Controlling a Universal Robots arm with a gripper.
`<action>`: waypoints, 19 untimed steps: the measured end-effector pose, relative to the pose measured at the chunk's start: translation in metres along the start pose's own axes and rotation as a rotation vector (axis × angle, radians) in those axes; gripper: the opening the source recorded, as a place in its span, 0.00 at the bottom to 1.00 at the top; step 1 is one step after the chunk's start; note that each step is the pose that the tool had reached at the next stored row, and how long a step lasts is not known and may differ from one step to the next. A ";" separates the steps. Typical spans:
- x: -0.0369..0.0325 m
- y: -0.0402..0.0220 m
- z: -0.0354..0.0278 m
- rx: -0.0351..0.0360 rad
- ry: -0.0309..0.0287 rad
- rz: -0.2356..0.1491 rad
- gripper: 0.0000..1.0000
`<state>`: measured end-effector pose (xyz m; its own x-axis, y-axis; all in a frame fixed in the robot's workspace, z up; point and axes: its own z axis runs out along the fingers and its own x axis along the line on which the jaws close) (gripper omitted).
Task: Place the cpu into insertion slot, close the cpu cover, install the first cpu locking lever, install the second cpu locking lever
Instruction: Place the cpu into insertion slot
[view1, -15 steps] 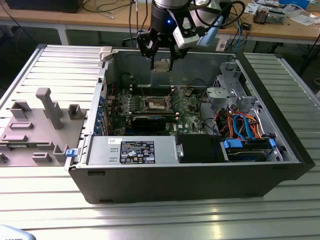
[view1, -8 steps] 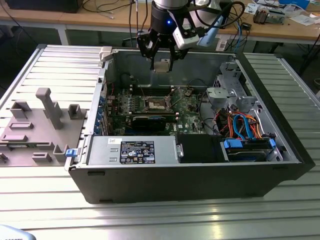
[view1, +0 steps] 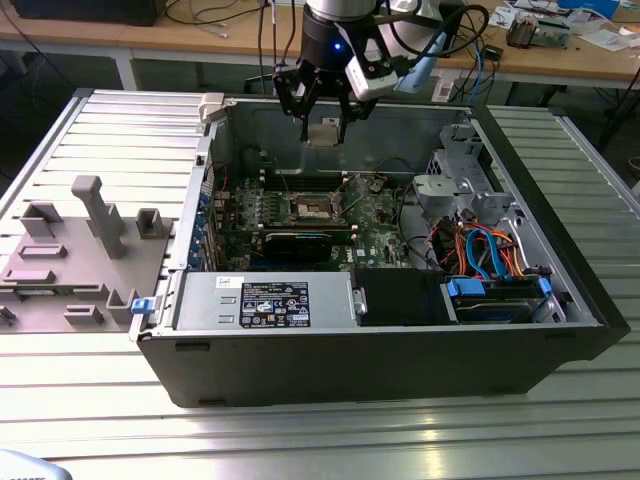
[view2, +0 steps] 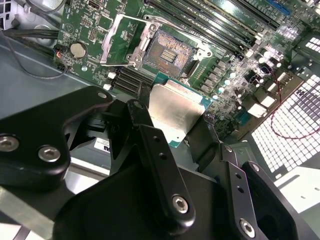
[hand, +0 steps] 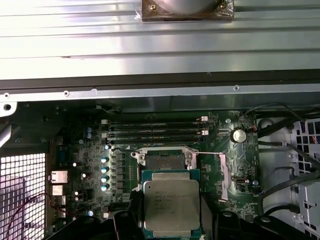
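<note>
The first step is in hand. The jaws, clenched on the small flat square cpu with a silver-grey metal top (view2: 175, 111), hold it in the air above the open dark computer case (view1: 380, 350). It is apart from the square dark insertion slot with its silvery rim (view2: 169, 51). The thin silvery cpu cover frame (view2: 142, 44) lies swung open. Seating the chip would likely call for its edges squared to the recess.

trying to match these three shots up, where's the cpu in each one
Exterior view: the cpu hangs in the gripper, high above the motherboard.
Second wrist view: cpu, silver top showing, just short of the insertion slot.
First wrist view: cpu, printed top showing, beside the insertion slot.
Shared landmark: the open insertion slot on the motherboard.
</note>
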<state>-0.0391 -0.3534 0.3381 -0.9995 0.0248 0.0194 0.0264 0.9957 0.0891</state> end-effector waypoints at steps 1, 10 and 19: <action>0.0000 0.0000 0.0002 0.0000 -0.0001 0.000 0.55; -0.0001 -0.0002 0.0024 0.0000 0.0000 0.000 0.55; -0.0001 -0.0004 0.0044 0.0000 0.0000 0.000 0.55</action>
<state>-0.0391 -0.3534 0.3336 -0.9995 0.0247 0.0193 0.0263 0.9957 0.0891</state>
